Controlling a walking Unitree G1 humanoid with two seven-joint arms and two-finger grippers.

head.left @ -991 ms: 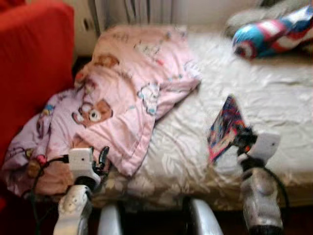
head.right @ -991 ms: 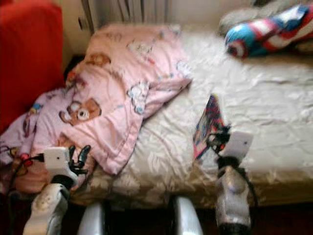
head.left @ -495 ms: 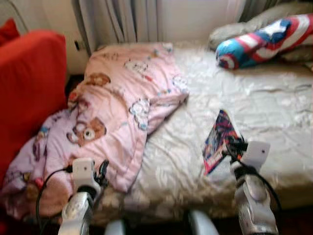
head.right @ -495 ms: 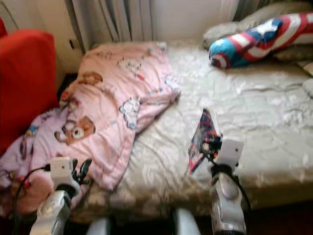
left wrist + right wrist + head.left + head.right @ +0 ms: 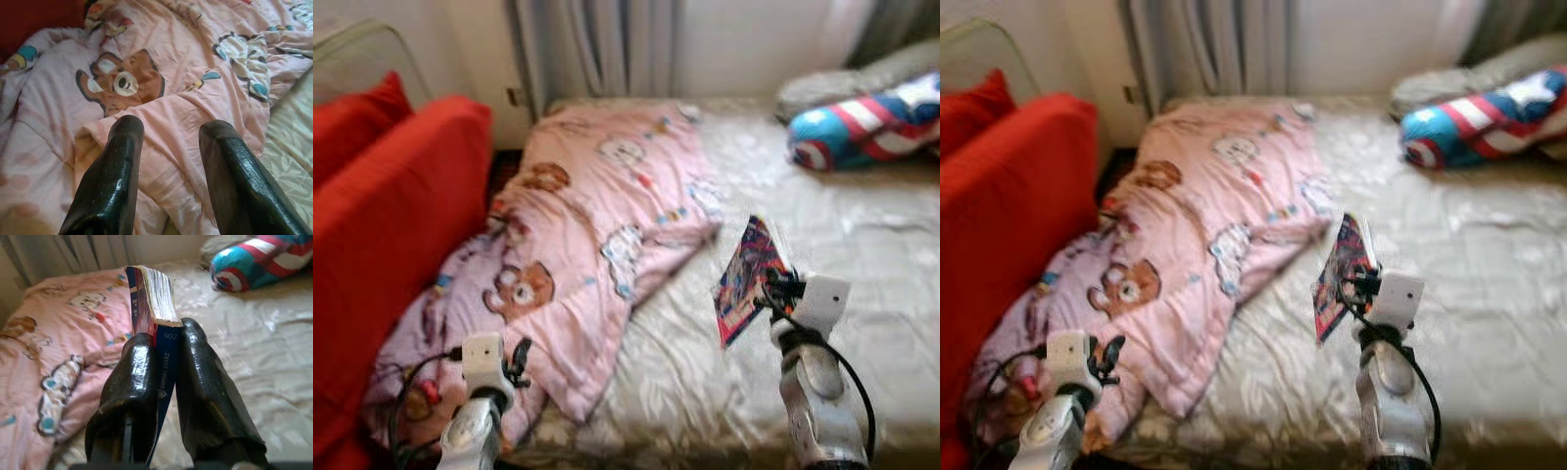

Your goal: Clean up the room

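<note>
Right gripper [image 5: 161, 377] clamped on the book [image 5: 154, 303], held upright above the bed [image 5: 862, 245]. Left gripper [image 5: 168, 147] spread, empty, over pink blanket [image 5: 597, 225]. Beyond: striped pillow [image 5: 862, 122]. I'd carry it level, grip firm.

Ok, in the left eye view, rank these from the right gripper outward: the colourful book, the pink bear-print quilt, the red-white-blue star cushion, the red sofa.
1. Colourful book: clamped in the right gripper.
2. Pink bear-print quilt: to its left on the bed.
3. Red-white-blue star cushion: beyond it, at the bed's far right.
4. Red sofa: far left, past the quilt.
</note>
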